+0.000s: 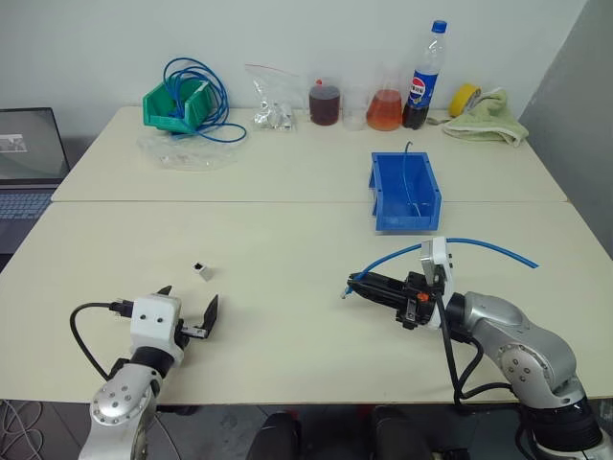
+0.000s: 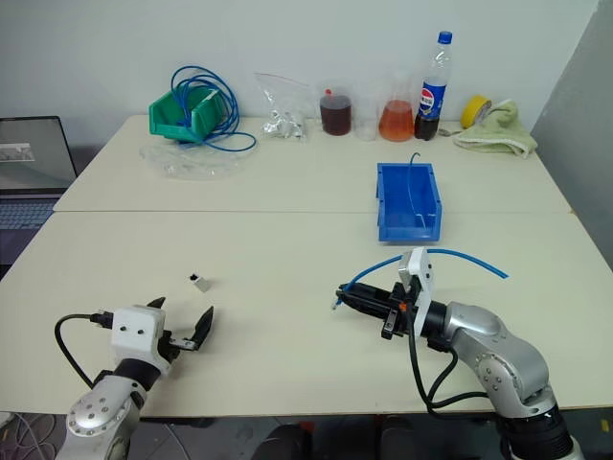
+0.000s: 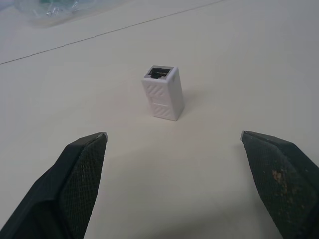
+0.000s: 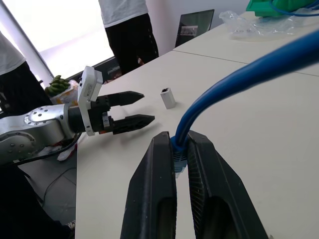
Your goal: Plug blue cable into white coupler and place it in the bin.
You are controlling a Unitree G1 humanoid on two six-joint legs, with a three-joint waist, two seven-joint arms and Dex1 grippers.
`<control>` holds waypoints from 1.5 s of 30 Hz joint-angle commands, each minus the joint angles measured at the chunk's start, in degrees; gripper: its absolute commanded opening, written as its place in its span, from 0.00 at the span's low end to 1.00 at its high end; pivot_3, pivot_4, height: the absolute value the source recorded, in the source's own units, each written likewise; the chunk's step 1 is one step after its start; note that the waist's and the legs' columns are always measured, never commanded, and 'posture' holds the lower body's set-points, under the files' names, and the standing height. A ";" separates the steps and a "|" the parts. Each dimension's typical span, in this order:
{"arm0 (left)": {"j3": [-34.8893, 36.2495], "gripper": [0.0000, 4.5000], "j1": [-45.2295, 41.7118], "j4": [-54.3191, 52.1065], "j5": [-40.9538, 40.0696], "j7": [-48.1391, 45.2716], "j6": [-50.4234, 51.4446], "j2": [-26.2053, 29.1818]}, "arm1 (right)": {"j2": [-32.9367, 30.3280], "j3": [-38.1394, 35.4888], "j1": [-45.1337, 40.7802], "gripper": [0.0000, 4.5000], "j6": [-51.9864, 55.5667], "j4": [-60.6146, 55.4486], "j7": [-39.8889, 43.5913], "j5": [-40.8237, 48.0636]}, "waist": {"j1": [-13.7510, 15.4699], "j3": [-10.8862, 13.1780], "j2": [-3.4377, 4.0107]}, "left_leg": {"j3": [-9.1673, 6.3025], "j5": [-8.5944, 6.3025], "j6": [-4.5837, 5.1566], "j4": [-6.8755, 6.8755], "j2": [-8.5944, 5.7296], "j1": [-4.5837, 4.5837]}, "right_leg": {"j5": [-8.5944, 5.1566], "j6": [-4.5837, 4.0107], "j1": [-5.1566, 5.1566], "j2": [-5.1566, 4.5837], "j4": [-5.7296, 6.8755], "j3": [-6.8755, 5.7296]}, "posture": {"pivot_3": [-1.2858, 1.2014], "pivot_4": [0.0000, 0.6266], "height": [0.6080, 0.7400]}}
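Left gripper (image 1: pixel 188 310): hovered low, jaws spread wide, empty.
Right gripper (image 1: pixel 356 285): pointed left, level, fingers clamped.

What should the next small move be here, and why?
Probably ease the left gripper forward around the white coupler and close. Its fingers stand wide open just short of the coupler, which stands free on the table, while the right gripper already pinches the blue cable.

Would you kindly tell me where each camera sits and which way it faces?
Eye views: on the head, looking down over the table; both arms show.
Left wrist view: along the open left gripper toward the white coupler.
Right wrist view: along the right gripper, shut on the blue cable.
Shared: every view shows the coupler.
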 commanded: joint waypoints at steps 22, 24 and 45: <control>1.50 1.00 -11.67 11.74 -5.07 -12.48 7.59 10.99 | -0.14 -0.37 -0.62 0.01 -0.53 -1.33 1.13 -0.72 | -0.16 0.00 0.00 | -0.07 0.00 -0.01 -0.04 0.04 0.00 | 0.00 -0.01 -0.11 -0.02 0.04 0.10 | 0.52 0.24 1.00; 0.99 1.00 -12.96 14.07 -4.54 -12.99 6.13 10.97 | -0.15 -0.37 -0.70 0.01 -0.46 -1.29 1.15 -0.73 | -0.16 0.00 0.00 | -0.08 0.00 -0.01 -0.04 0.04 0.00 | 0.00 -0.01 -0.10 -0.02 0.05 0.09 | 0.52 0.24 1.00; -3.46 0.45 -20.35 21.50 -4.00 -18.54 6.24 10.88 | -0.35 -0.77 -0.29 0.01 -0.17 -1.64 0.74 -0.78 | -0.03 0.00 0.00 | -0.10 0.00 -0.01 0.00 0.04 0.02 | 0.00 -0.01 -0.08 -0.08 0.12 0.09 | 0.52 0.24 1.00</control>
